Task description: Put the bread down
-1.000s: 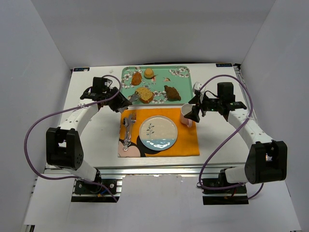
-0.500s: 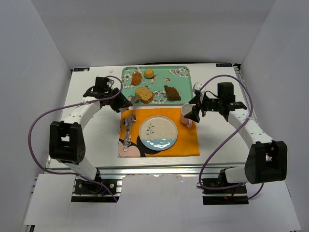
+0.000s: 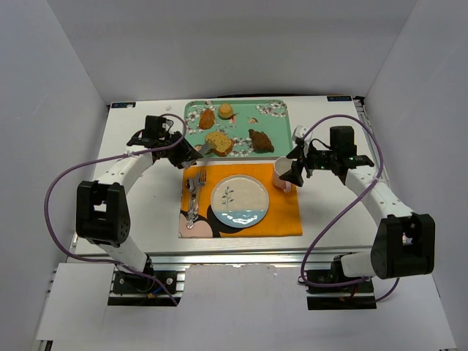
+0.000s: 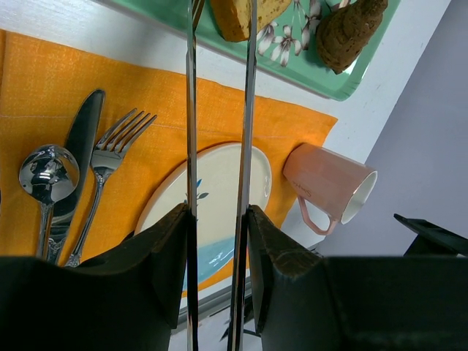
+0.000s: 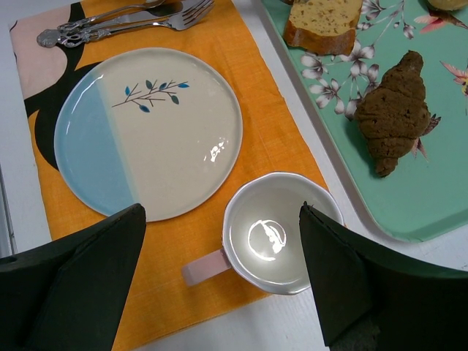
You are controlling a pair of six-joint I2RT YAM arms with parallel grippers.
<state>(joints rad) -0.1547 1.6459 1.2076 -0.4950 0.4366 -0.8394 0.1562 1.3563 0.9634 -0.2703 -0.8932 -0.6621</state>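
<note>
A slice of yellow bread (image 3: pixel 219 142) lies on the green floral tray (image 3: pixel 272 109), with a brown croissant (image 3: pixel 260 140) to its right. My left gripper (image 3: pixel 186 154) is shut on metal tongs (image 3: pixel 202 149) whose tips reach the slice's left edge. In the left wrist view the tong blades (image 4: pixel 191 110) run between my fingers (image 4: pixel 218 212) up to the slice (image 4: pixel 234 18); their tips are cut off by the frame. My right gripper (image 3: pixel 296 170) is open and hovers over the pink mug (image 5: pixel 281 234). The round plate (image 3: pixel 240 199) holds nothing.
An orange placemat (image 3: pixel 285 216) carries the plate, the mug (image 3: pixel 282 174) at its right corner, and a fork, knife and spoon (image 3: pixel 194 194) at its left. Two more pastries (image 3: pixel 207 118) lie at the tray's back left. White walls enclose the table.
My left arm has shifted slightly toward the tray, keeping the tongs at the bread slice. The right arm has not moved.
</note>
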